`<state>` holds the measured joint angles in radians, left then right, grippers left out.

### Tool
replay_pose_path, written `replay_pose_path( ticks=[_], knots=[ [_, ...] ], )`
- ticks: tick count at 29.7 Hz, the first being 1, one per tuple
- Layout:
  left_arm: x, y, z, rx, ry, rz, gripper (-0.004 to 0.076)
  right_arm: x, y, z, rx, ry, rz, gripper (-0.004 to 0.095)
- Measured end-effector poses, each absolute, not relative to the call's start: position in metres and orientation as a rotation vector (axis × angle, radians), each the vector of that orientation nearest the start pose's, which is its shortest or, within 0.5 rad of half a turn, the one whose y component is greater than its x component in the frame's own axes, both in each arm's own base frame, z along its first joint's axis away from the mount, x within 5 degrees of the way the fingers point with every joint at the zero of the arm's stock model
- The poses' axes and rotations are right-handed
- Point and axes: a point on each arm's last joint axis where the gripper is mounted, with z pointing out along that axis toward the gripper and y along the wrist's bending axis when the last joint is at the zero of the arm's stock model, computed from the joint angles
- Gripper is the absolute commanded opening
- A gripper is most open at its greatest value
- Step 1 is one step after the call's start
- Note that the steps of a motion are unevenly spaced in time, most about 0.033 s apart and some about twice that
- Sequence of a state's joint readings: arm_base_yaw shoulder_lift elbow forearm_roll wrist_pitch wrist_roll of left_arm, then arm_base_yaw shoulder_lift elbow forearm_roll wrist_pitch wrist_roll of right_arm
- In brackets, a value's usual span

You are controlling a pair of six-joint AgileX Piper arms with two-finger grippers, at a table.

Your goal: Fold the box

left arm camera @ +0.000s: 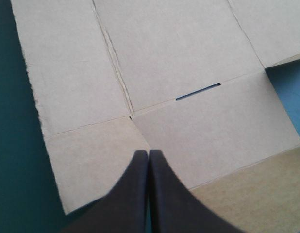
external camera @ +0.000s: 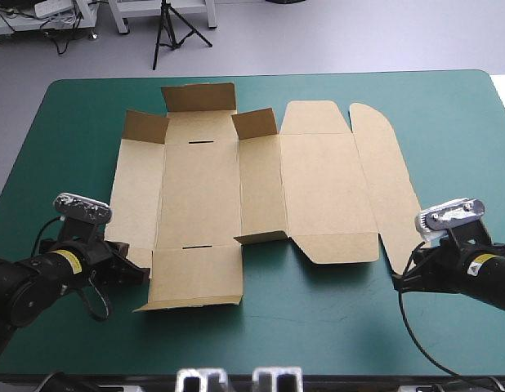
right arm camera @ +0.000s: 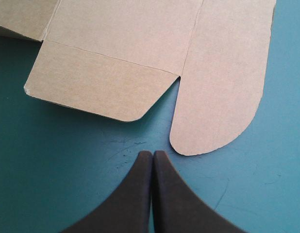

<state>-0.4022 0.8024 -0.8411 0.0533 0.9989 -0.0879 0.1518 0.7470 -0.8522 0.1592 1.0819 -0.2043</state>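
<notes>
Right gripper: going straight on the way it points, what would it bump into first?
The right gripper, shut, would cross bare cover and likely meet the box at the rounded corner of its near flap; its height is unclear.

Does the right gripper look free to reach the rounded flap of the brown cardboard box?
Probably yes: the rounded flap lies just ahead of the shut right gripper, with only teal-green cover between.
</notes>
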Motion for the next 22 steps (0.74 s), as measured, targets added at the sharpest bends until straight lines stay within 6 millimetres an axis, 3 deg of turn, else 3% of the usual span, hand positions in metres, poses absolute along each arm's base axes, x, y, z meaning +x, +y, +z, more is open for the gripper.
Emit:
replay_pose_path(
  ticks=[5, 10, 15, 18, 22],
  knots=[
    [0.153, -0.063, 0.331, 0.408, 2.464, -0.179, 0.0, 0.116, 0.031, 0.344, -0.404, 2.401, 0.179, -0.0019],
    [0.201, -0.082, 0.323, 0.452, 2.539, -0.172, 0.0012, 0.116, 0.031, 0.344, -0.421, 2.396, 0.172, -0.0019],
    [0.241, -0.088, 0.32, 0.488, 2.564, -0.305, 0.0012, 0.117, 0.031, 0.345, -0.427, 2.385, 0.168, -0.0019],
    [0.257, -0.073, 0.324, 0.48, 2.563, -0.426, 0.0012, 0.117, 0.031, 0.345, -0.442, 2.378, 0.162, -0.0018],
    [0.265, -0.028, 0.334, 0.386, 2.572, -0.533, 0.0012, 0.117, 0.031, 0.345, -0.451, 2.371, 0.157, -0.0019]
  ],
)
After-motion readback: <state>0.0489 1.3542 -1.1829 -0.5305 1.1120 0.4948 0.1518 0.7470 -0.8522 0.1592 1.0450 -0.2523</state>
